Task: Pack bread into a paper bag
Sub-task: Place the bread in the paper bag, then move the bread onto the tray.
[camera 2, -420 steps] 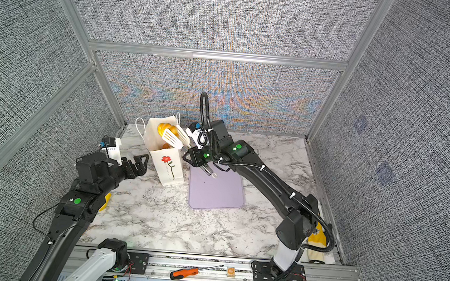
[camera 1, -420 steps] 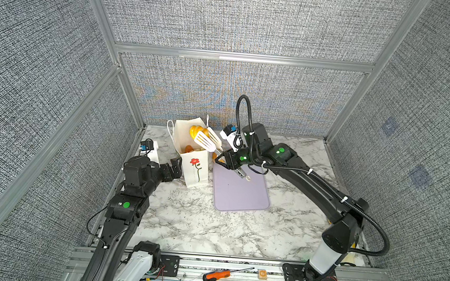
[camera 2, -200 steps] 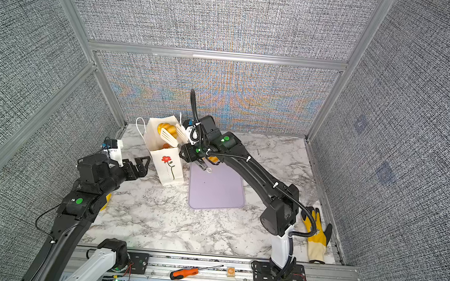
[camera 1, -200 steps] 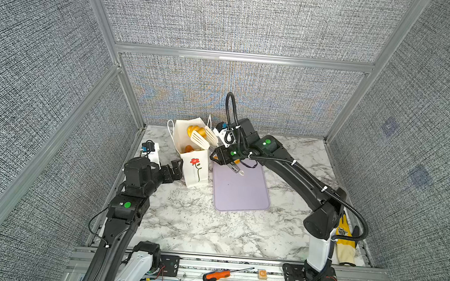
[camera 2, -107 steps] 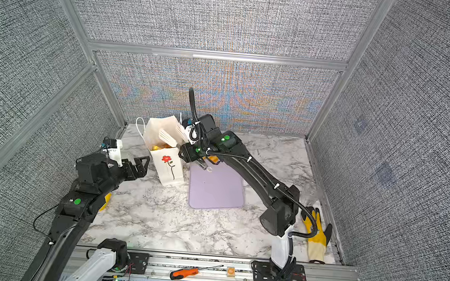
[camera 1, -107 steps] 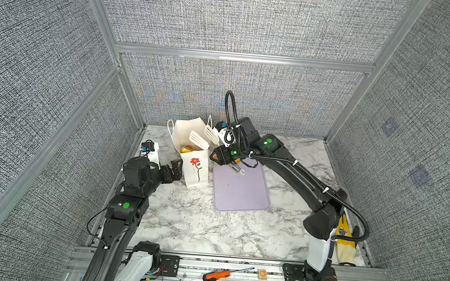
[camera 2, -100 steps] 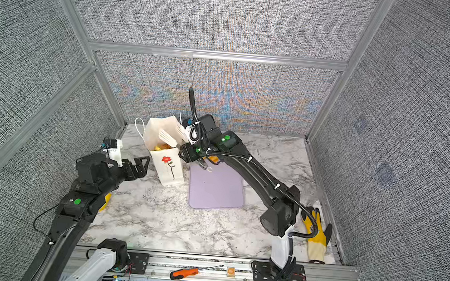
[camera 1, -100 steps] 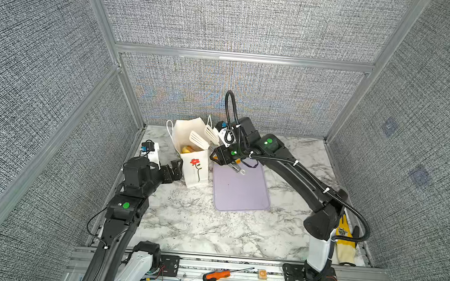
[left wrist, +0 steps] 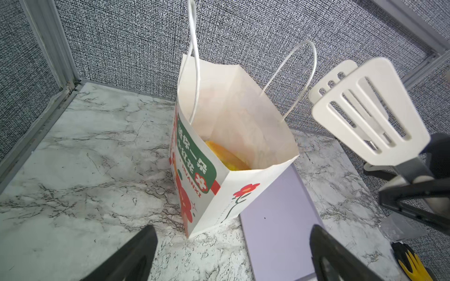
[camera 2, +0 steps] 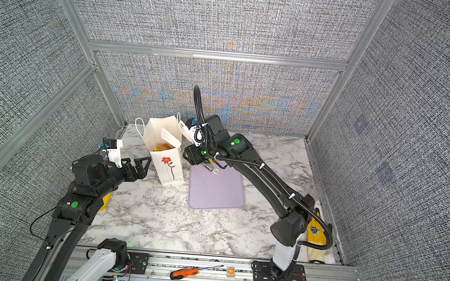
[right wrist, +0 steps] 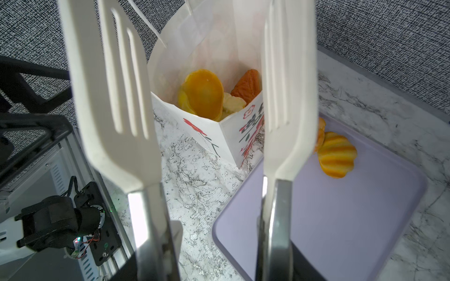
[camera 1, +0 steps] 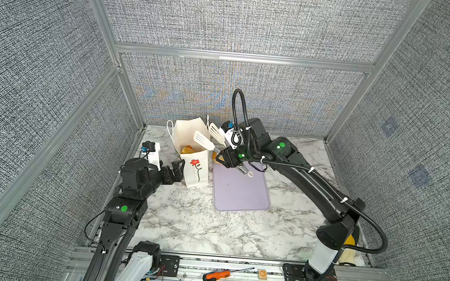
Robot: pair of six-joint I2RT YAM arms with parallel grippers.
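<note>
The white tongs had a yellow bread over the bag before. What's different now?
The tongs in the right gripper opened and let the yellow bread go. It fell down into the paper bag. The tongs are now empty above the bag's mouth. Unchanged: the bag stands upright, the left gripper waits open beside it, and the lilac tray lies where it was.
</note>
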